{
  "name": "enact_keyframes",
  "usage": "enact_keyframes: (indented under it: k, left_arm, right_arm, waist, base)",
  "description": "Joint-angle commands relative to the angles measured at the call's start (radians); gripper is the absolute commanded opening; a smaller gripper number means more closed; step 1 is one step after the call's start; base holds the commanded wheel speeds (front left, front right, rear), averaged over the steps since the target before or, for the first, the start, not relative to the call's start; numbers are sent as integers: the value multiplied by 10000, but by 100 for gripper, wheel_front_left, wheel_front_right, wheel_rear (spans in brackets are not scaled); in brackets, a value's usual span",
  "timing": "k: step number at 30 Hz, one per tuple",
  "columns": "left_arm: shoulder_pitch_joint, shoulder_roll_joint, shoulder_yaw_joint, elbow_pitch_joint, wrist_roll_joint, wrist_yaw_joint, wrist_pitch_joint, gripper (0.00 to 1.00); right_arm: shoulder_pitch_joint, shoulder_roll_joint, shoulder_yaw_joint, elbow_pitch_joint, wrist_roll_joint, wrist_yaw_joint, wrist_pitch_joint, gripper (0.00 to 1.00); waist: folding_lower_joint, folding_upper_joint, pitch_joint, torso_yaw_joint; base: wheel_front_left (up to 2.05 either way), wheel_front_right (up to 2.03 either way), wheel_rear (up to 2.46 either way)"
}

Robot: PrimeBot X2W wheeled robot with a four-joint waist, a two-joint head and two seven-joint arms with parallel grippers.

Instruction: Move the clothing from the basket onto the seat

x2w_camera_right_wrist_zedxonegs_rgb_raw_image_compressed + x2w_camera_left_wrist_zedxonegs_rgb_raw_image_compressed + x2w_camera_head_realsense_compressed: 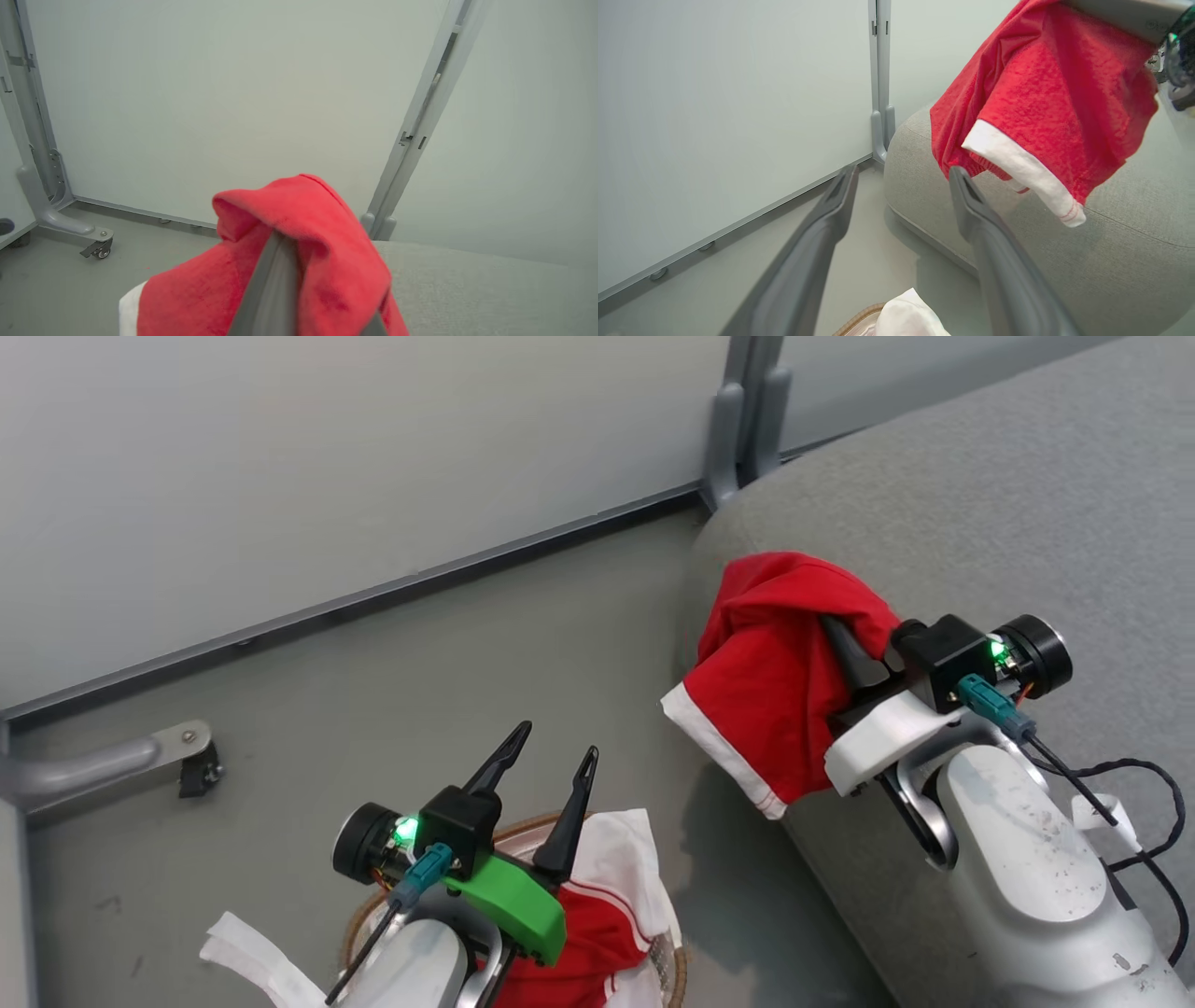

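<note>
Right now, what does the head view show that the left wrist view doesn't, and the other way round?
Head view adds: a second red garment with white stripe trim lying in the basket, and a castor foot. Left wrist view adds: a close look from below at the hanging white hem with thin red stripes. Both: the open left pincer, the red garment held by the right pincer at the grey sofa's edge, and the partition post.

Bright, even light; soft shadow beside seat [1027, 523]; wrist views warped at edges, rt blurry.
</note>
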Motion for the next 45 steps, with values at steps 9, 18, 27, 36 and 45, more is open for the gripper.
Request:
enact_keyframes:
  k: [9,18,27,36,45]
  left_arm:
    - [-367,80,-206,97,360,-72,5,100]
    - [-818,400,-609,-42,370,-77,5,100]
    - [-2056,989,-1135,-248,637,-71,5,100]
    - [-3223,1466,-1128,-779,1066,-18,5,100]
    - [-3642,1752,-1147,-1200,1403,186,40,100]
  right_arm:
    - [146,73,-574,-226,-130,-10,-49,0]
    - [-599,-88,-1348,-454,-160,-10,-49,0]
    - [-3120,-1786,-2701,-466,229,-10,-49,0]
    - [-5442,-3427,-4144,715,456,-10,-49,0]
    - [-5976,-3261,-4451,2262,248,-10,-48,0]
  waist:
    - [0,0,1020,-1978]
    - [0,0,1861,-1955]
    - [0,0,4034,-1021]
    - [0,0,6443,-270]
    - [0,0,7838,-65]
  base:
    - [0,0,0]
    - [0,0,0]
    - [0,0,0]
    - [0,0,0]
    - [0,0,0]
